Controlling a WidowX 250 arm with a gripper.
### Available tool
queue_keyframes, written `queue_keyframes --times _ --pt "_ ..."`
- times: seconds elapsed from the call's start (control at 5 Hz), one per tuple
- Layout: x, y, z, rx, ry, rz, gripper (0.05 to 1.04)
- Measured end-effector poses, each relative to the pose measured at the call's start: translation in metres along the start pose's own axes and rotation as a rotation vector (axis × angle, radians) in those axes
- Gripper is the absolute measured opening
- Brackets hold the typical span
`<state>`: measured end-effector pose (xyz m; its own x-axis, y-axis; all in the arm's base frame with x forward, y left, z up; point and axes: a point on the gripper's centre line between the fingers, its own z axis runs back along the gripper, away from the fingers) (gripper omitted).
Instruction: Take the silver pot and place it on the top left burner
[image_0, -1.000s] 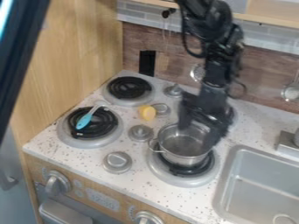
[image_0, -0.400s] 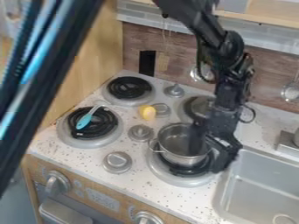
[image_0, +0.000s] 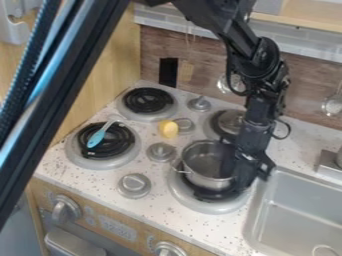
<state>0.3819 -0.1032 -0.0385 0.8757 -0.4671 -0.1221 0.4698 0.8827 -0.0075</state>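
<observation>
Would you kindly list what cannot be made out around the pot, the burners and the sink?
All in the camera view:
- The silver pot: part of its right side, hidden by the gripper.
- The burner under the pot: the middle of its coil, hidden by the pot.
- The back right burner: its right part, hidden by the arm.
- The sink: cut off by the picture's edge.

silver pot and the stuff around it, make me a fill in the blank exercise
The burner beneath the silver pot is the bottom ____ one.
The spoon on the bottom left burner has a ____ head.
Beside a round knob, the small object is ____.

Missing words: right; blue; yellow
</observation>
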Motion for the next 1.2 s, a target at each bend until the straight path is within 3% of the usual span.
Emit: queue_keyframes --times 0.2,0.4,0.6,0.8,1.0,1.2 --pt "-0.005 0.000 -0.001 0.004 -0.002 0.001 0.184" --pt "-0.012 0.006 0.000 0.020 -0.022 0.004 0.090" --pt "-0.017 0.019 0.009 0.014 -0.066 0.036 0.073" --pt "-0.019 0.063 0.018 0.020 -0.116 0.112 0.062" --pt "-0.013 0.114 0.046 0.082 -0.180 0.176 0.057" --pt "-0.006 0.135 0.040 0.109 -0.171 0.186 0.055"
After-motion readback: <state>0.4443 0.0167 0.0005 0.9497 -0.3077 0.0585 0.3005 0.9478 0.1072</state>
